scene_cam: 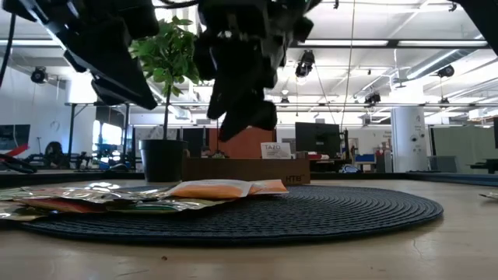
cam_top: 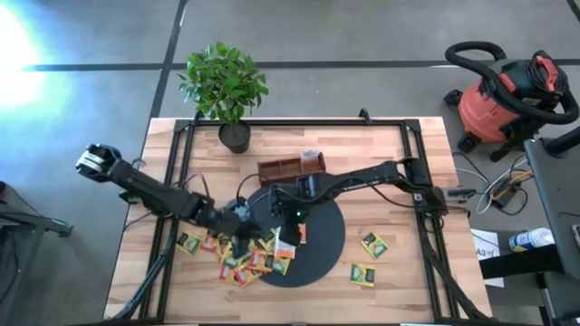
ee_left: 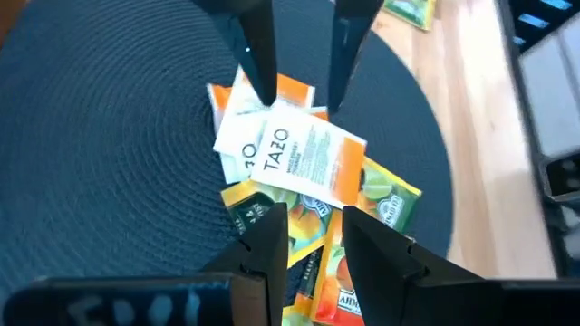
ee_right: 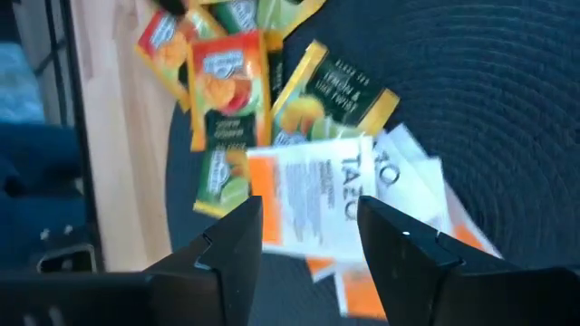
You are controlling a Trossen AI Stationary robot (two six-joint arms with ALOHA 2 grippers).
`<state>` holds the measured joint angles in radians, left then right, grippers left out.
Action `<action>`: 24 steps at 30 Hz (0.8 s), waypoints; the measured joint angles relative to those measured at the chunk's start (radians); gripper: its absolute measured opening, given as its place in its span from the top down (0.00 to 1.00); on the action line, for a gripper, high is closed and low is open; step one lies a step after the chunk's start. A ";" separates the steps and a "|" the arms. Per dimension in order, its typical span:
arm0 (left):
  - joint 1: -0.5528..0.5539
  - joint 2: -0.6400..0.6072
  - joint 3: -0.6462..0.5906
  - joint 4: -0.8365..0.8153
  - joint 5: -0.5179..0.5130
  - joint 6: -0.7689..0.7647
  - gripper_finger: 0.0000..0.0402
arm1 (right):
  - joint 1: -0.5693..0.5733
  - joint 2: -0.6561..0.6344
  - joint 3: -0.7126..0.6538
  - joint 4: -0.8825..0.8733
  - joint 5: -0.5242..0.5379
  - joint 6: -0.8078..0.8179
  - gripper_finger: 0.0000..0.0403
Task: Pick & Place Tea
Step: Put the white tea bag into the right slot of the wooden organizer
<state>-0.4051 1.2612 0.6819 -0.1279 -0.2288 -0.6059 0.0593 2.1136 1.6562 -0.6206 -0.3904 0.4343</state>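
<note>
The tea sachets (cam_top: 246, 263) lie in a loose pile on the near-left rim of the black disc (cam_top: 324, 246) and on the wood beside it. A few white-and-orange sachets (ee_left: 299, 154) lie on top of the green, yellow and orange-red ones. My right gripper (ee_right: 308, 213) hovers open above the top white-and-orange sachet (ee_right: 317, 195), with a finger to either side of it. My left gripper (ee_left: 313, 226) is open too, raised over the pile's left part and facing my right gripper (ee_left: 299, 91). In the low view both grippers hang clear above the sachets (scene_cam: 218, 189).
A brown wooden compartment tray (cam_top: 288, 168) stands at the disc's far edge, and a potted plant (cam_top: 227, 91) stands at the table's far edge. Two green sachets (cam_top: 373, 244) (cam_top: 362, 274) lie apart on the wood to the right of the disc.
</note>
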 joint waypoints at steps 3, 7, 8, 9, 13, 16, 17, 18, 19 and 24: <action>-0.046 0.044 0.000 0.063 -0.058 -0.106 0.79 | 0.011 0.000 -0.039 0.047 0.000 -0.013 0.57; -0.099 0.132 0.000 0.214 -0.128 -0.206 0.79 | 0.029 0.001 -0.110 0.095 -0.003 -0.052 0.57; -0.110 0.156 0.000 0.249 -0.145 -0.220 0.79 | 0.031 0.001 -0.129 0.110 0.000 -0.065 0.57; -0.118 0.181 0.003 0.274 -0.159 -0.232 0.79 | 0.034 0.001 -0.145 0.127 0.013 -0.072 0.57; -0.135 0.271 0.028 0.291 -0.182 -0.308 0.79 | 0.038 0.002 -0.195 0.220 0.066 -0.084 0.57; -0.146 0.321 0.049 0.292 -0.184 -0.362 0.79 | 0.040 0.002 -0.204 0.244 0.076 -0.084 0.57; -0.150 0.335 0.055 0.293 -0.182 -0.370 0.79 | 0.041 0.002 -0.204 0.245 0.076 -0.084 0.57; -0.152 0.347 0.061 0.292 -0.176 -0.378 0.79 | 0.041 -0.002 -0.204 0.243 0.076 -0.086 0.57; -0.155 0.360 0.068 0.292 -0.174 -0.385 0.79 | 0.042 -0.006 -0.204 0.239 0.077 -0.090 0.57; -0.161 0.407 0.090 0.294 -0.175 -0.421 0.79 | 0.046 -0.032 -0.194 0.234 0.117 -0.135 0.57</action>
<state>-0.5659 1.6685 0.7723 0.1665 -0.4033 -1.0274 0.1055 2.0813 1.4626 -0.3862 -0.2730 0.2995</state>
